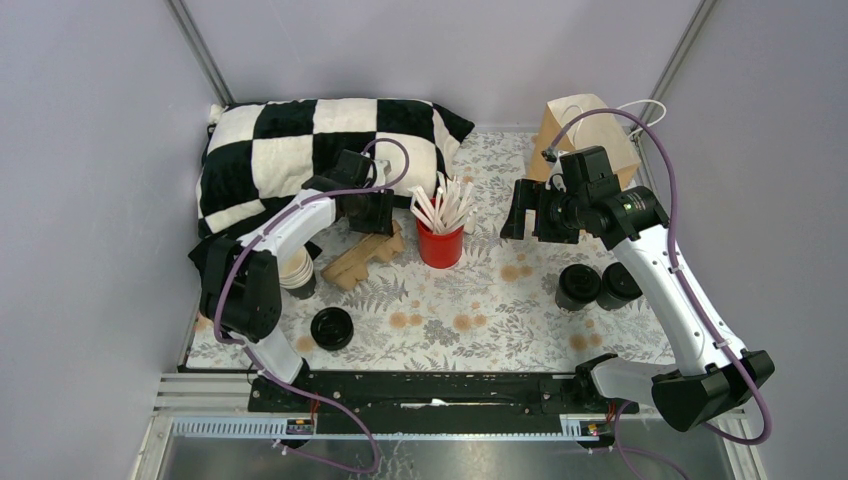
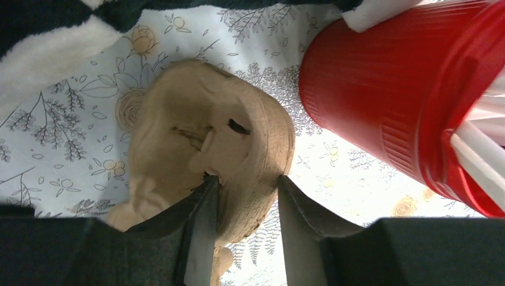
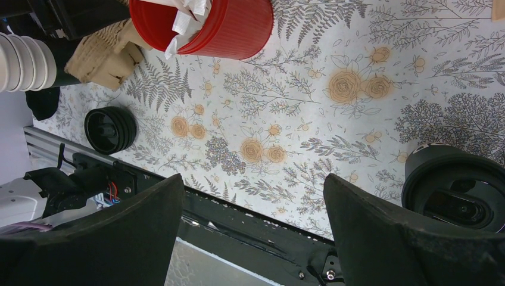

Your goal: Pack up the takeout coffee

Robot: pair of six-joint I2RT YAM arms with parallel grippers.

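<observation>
The left tool [image 2: 244, 180] sits low over a tan pulp cup carrier [image 2: 196, 131], its jaws partly apart with a lobe of the carrier's rim between them; whether they press on it I cannot tell. The right tool [image 3: 253, 185] hangs above the bench with jaws spread wide and nothing between them.

The takeout coffee stands on the right half of the bench, nearer the arm bases than the right tool: a left lidded cup [image 1: 578, 287] and a right lidded cup [image 1: 619, 285], upright and just beside each other, close to the right arm's white forearm.

A cloth [image 1: 480, 320] printed with ferns and tan roses covers the bench. Plain pale lilac walls [image 1: 420, 50] close in the back and sides.

A red cup [image 1: 440, 243] full of white sticks stands just beside the carrier, between the two tools. A stack of lidless cups [image 1: 297, 272] and a stack of black lids [image 1: 332, 328] sit at the near left. A black-and-white checked cushion [image 1: 320, 140] lies along the back left, and a brown paper bag [image 1: 590, 130] stands at the back right
</observation>
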